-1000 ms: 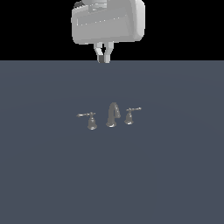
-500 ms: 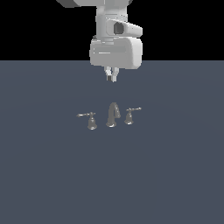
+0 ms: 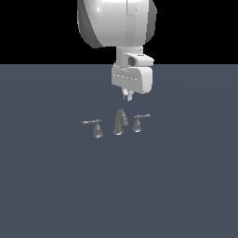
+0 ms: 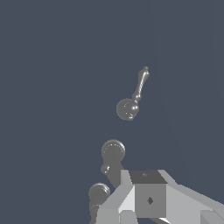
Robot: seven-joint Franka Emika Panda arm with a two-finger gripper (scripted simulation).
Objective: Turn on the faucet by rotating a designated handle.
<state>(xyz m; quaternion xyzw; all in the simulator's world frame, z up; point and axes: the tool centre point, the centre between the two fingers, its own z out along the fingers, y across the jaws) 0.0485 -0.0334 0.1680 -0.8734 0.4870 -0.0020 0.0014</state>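
Grey metal makes up the tiny faucet (image 3: 119,124), which sits on the dark blue-grey worktop (image 3: 56,186). Its arched spout (image 3: 120,122) stands in the middle and is the landmark here. The handle (image 3: 138,122) stands just beside the spout, on the exterior view's right, with its thin lever sticking out away from the spout. The twin handle (image 3: 95,127) stands on the spout's other side, a little farther off, and its lever points the other way, away from the spout. The big white arm (image 3: 118,23) hangs over the faucet and looks much larger than it. The gripper (image 3: 128,96) points down just above the spout, a bit toward the handle's side, and touches nothing. Its jaws look close together with nothing between them, but they are too small to tell for sure if they are closed. In the wrist view a lever handle (image 4: 132,99) shows from above, with the spout (image 4: 112,157) lying between it and the gripper body.
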